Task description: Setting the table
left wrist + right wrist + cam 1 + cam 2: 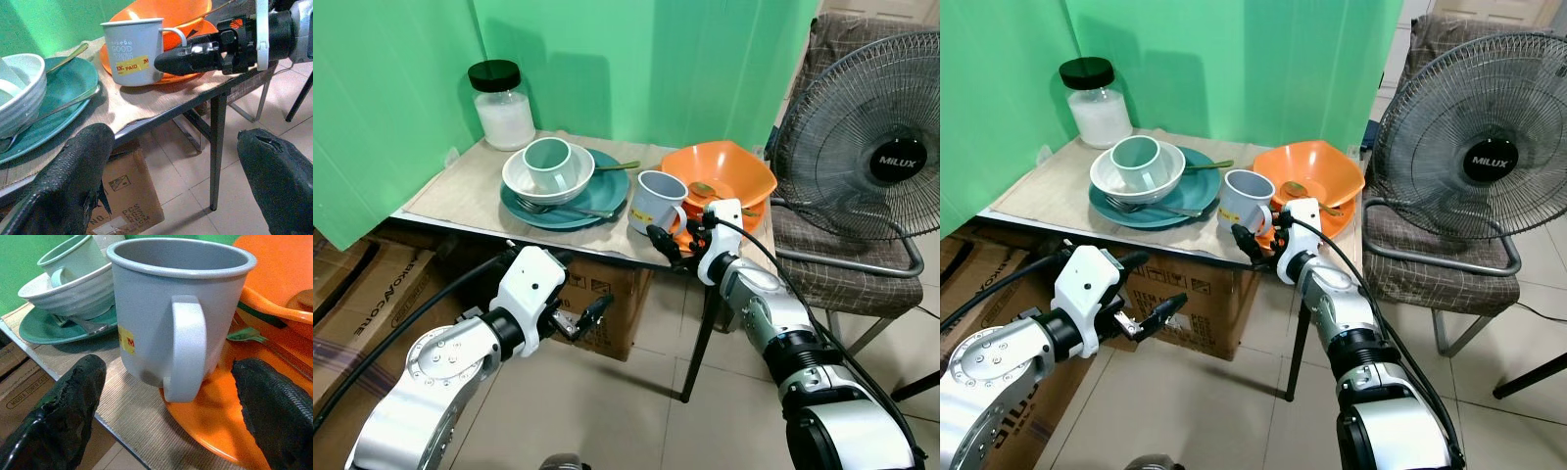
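Two spread grippers before a crowded table edge.

Nearest, the left gripper [590, 315] hangs in front of the table [460, 186] with its fingers wide apart. At the table's front edge the right gripper [166, 396] holds its fingers wide either side of the grey mug [176, 308], aimed at the handle. The mug seems to rest partly on the orange plate [215, 416]. Beyond it are the orange bowl [724, 171], the white bowl [524, 181] holding a pale green cup [548, 162], the teal plate [607, 191] and a jar [501, 106].
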Controlling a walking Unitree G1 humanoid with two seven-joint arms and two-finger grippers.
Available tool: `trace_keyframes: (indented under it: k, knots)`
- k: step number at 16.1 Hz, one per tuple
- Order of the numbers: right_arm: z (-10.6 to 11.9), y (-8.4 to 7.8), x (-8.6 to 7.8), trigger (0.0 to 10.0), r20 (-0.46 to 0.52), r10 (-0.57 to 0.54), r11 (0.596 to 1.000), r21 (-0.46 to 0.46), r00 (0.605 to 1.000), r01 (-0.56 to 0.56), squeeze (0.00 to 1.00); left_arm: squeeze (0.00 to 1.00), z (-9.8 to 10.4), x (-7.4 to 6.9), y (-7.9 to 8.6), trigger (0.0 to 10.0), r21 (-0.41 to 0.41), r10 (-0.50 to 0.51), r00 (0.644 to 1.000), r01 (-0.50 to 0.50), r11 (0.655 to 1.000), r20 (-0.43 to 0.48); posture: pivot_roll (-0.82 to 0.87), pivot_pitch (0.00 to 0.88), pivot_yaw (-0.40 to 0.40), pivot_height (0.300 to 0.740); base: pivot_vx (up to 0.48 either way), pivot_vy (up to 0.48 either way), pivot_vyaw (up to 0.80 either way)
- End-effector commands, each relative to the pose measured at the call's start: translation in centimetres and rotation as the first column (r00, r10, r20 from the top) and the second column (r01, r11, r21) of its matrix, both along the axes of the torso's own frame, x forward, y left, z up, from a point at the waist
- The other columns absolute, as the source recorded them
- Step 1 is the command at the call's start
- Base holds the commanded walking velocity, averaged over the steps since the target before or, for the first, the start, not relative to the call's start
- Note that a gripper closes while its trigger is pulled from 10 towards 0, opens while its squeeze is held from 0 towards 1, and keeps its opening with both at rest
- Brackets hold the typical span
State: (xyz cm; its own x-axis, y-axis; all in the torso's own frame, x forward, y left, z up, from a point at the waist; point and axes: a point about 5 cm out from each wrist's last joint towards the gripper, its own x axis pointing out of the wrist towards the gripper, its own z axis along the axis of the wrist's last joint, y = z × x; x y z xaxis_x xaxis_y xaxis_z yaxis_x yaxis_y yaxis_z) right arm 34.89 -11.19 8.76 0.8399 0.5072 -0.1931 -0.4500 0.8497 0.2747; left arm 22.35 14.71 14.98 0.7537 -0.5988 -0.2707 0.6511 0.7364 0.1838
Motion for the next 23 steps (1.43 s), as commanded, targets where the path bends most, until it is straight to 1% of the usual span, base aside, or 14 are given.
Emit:
trace_keyframes:
  k: [1, 2, 3, 4, 5, 15, 23]
  knots:
    - [0.42, -0.10, 0.35, 10.0, 0.016, -0.011, 1.000, 0.011, 1.000, 0.011, 0.00, 0.00, 0.13, 0.00, -0.08, 10.0, 0.005, -0.015, 1.000, 0.015, 1.000, 0.004, 0.16, 0.000, 0.023, 0.740, 0.000, 0.000, 0.00]
    - [0.37, -0.09, 0.47, 10.0, 0.018, -0.009, 1.000, 0.030, 1.000, 0.009, 0.00, 0.00, 0.13, 0.03, -0.05, 10.0, 0.007, -0.016, 1.000, 0.016, 1.000, 0.004, 0.16, 0.000, 0.023, 0.740, 0.000, 0.000, 0.00]
    - [0.44, -0.04, 0.58, 8.6, 0.023, -0.008, 0.999, 0.052, 1.000, 0.006, 0.00, 0.00, 0.12, 0.05, -0.02, 10.0, 0.008, -0.017, 1.000, 0.017, 1.000, 0.004, 0.16, 0.000, 0.022, 0.740, 0.000, 0.000, 0.00]
    - [0.49, -0.01, 0.64, 1.3, 0.027, -0.007, 0.998, 0.058, 1.000, 0.006, 0.00, 0.00, 0.11, 0.06, -0.01, 10.0, 0.008, -0.018, 1.000, 0.018, 1.000, 0.003, 0.16, 0.000, 0.022, 0.740, 0.000, 0.000, 0.00]
    - [0.54, 0.04, 0.67, 0.0, 0.030, -0.006, 0.998, 0.063, 1.000, 0.004, 0.00, 0.00, 0.09, 0.05, -0.02, 10.0, 0.007, -0.019, 1.000, 0.019, 1.000, 0.002, 0.16, 0.000, 0.022, 0.740, 0.000, 0.000, 0.00]
    - [0.18, -0.06, 0.63, 0.0, 0.055, -0.007, 0.999, 0.035, 0.998, 0.005, 0.00, 0.00, 0.04, -0.21, 0.06, 10.0, 0.009, -0.037, 0.999, 0.037, 0.999, -0.011, 0.16, 0.000, 0.024, 0.740, 0.000, 0.000, 0.00]
    - [0.56, -0.28, 0.89, 0.0, 0.080, -0.024, 0.999, 0.048, 0.996, 0.020, 0.00, 0.00, 0.09, -0.02, 0.06, 10.0, 0.018, -0.043, 0.999, 0.043, 0.999, -0.010, 0.16, 0.000, 0.033, 0.740, 0.000, 0.000, 0.00]
